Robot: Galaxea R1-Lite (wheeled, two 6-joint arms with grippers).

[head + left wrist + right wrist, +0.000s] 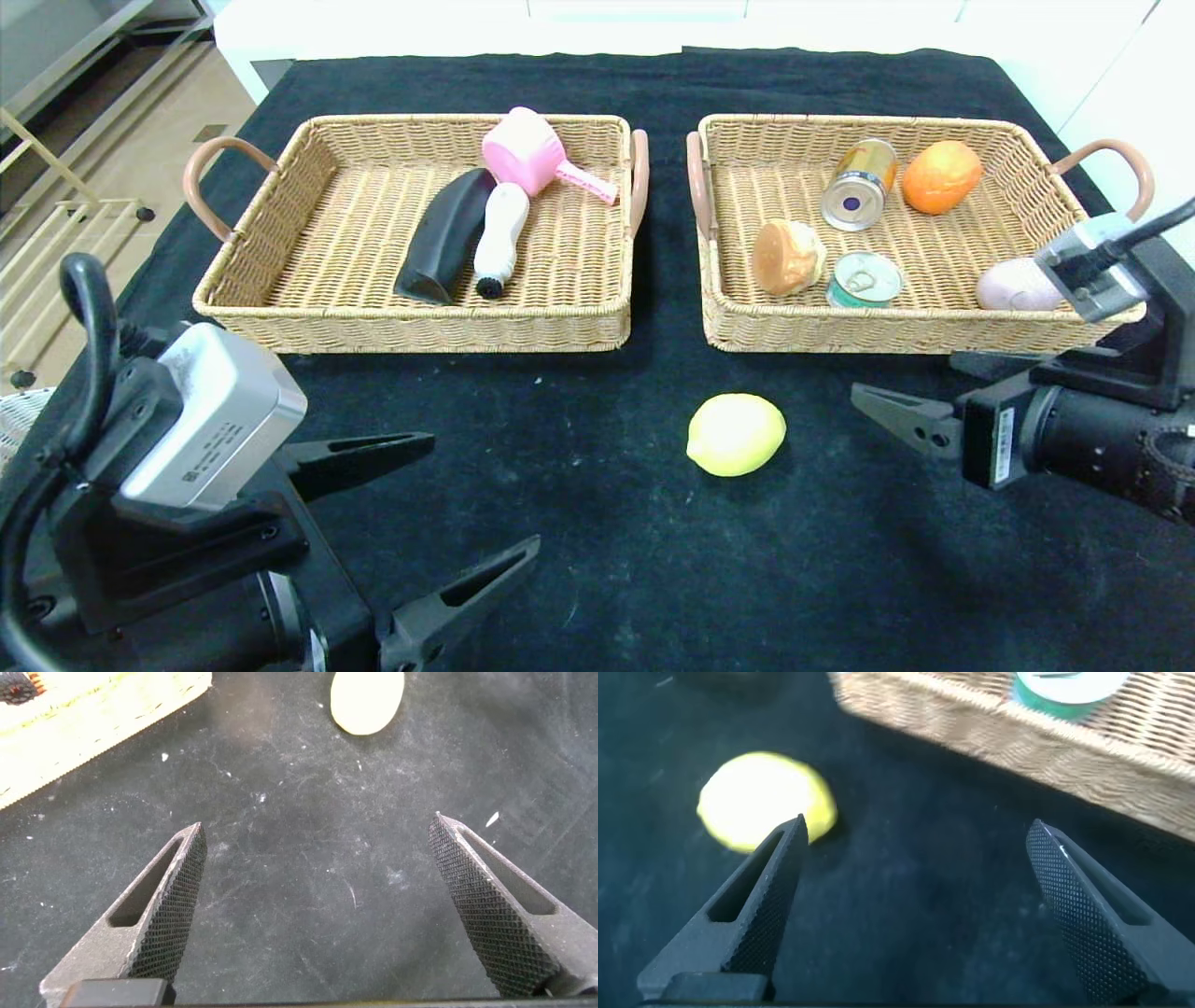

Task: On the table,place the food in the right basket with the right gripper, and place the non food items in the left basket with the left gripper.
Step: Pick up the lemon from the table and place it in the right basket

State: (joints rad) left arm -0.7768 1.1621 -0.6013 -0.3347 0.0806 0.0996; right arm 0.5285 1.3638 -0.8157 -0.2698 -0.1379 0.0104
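A yellow lemon (736, 434) lies alone on the black cloth of the table (653, 579), in front of the gap between the two wicker trays and nearer the right one. The right gripper (896, 415) reaches in from the robot's right, low over the cloth just beside the lemon, its jaws spread wide and holding nothing; in the right wrist view the lemon (766, 800) sits just off one fingertip, not between the two. The left gripper (448, 509) hangs near the front left of the table, also released and empty, with bare cloth between its fingers (168, 905). The left basket (280, 289) holds the flat black pouch (446, 235) and, touching it, the white brush (499, 238) with its black bristles toward the front, and a pink scoop-like item (537, 154) behind them. The right basket (934, 327) holds the tan bun (787, 257), the green-sided tin (864, 280) just beside it, the gold drink can (859, 184) lying on its side, an orange fruit-like item (941, 175) and a pale pinkish rounded item (1013, 286) partly hidden by the right arm.
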